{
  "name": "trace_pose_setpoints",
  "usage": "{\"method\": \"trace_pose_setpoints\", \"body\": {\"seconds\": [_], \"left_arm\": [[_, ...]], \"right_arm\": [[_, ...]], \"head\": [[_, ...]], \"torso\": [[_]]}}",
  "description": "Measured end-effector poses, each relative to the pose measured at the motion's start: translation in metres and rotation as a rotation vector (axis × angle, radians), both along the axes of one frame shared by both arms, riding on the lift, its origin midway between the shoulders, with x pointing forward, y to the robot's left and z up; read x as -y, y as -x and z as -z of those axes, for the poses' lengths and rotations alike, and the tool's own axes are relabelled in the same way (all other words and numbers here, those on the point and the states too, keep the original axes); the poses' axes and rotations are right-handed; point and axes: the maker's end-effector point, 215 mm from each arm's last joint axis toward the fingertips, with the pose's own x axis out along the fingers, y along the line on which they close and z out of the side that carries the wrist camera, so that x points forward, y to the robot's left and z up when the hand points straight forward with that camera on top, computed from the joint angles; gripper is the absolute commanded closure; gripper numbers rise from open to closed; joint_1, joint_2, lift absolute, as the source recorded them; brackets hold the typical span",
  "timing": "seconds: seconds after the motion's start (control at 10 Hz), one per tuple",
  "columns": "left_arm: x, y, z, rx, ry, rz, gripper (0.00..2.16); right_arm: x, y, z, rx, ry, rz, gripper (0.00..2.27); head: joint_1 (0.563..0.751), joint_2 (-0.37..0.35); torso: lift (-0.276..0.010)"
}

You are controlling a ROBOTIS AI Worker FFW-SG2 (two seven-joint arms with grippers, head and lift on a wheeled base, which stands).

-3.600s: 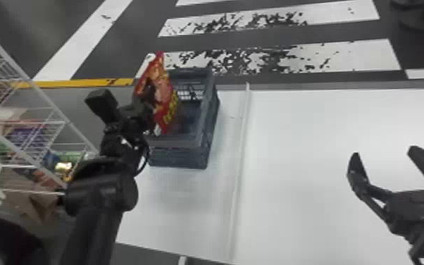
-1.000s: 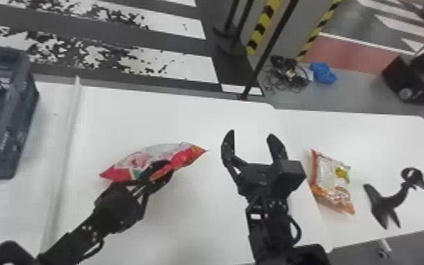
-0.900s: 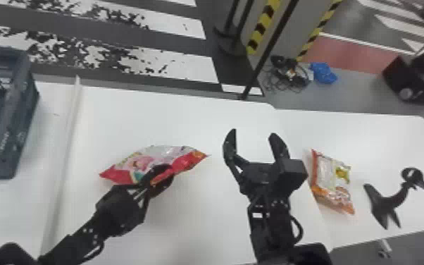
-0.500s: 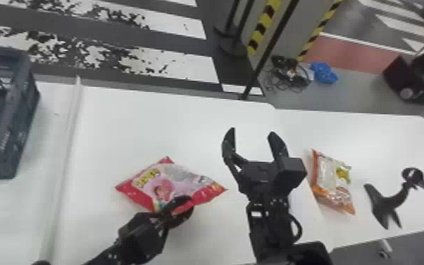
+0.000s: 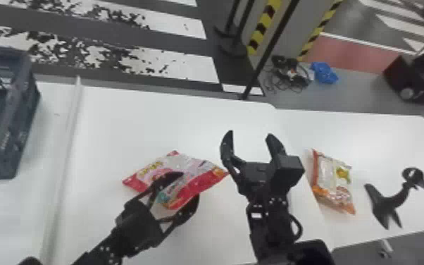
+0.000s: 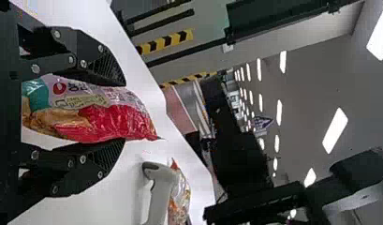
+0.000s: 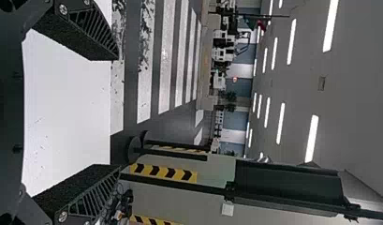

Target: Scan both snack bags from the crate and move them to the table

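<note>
The red and pink snack bag (image 5: 186, 176) lies on the white table (image 5: 123, 119), with my left gripper (image 5: 186, 190) open around its near side. In the left wrist view the bag (image 6: 95, 112) sits between the spread fingers of the left gripper (image 6: 121, 112), with white showing between it and the lower finger. An orange snack bag (image 5: 332, 181) lies on the table farther right. My right gripper (image 5: 250, 137) stands between the two bags, open and holding nothing; in the right wrist view the right gripper (image 7: 118, 112) also has its fingers wide apart.
The dark grey crate (image 5: 24, 116) is at the far left, beyond a raised white strip (image 5: 67, 141) on the tabletop. A black stand-like object (image 5: 391, 202) is right of the orange bag. Behind the table rises a black pole (image 5: 267, 53).
The left gripper has opened from its hold on the red and pink bag, which has moved slightly right and toward the robot and turned. The right arm and orange bag have stayed put.
</note>
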Motion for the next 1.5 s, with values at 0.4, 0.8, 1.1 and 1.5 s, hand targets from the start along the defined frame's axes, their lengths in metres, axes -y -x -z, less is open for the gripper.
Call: {"method": "trace_pose_setpoints", "body": {"seconds": [0.4,0.8,1.1,1.5], "left_arm": [[-0.051,-0.011,-0.036,-0.01,0.088,-0.083,0.07],[-0.106,-0.032,-0.061,-0.069,0.224,-0.231,0.07],[-0.213,-0.078,-0.112,0.004,0.336,-0.479,0.07],[-0.371,-0.096,-0.145,0.066,0.412,-0.768,0.08]], "right_arm": [[0.004,-0.008,0.001,-0.019,0.013,-0.004,0.12],[-0.001,-0.012,0.007,-0.042,0.011,-0.031,0.22],[-0.007,-0.01,0.019,-0.073,-0.022,-0.072,1.8],[-0.063,0.002,0.045,-0.144,-0.063,-0.202,2.25]], "head": [[0.695,-0.35],[0.695,-0.35],[0.695,-0.216],[0.695,0.046]], "torso": [[-0.087],[-0.087],[-0.087],[-0.087]]}}
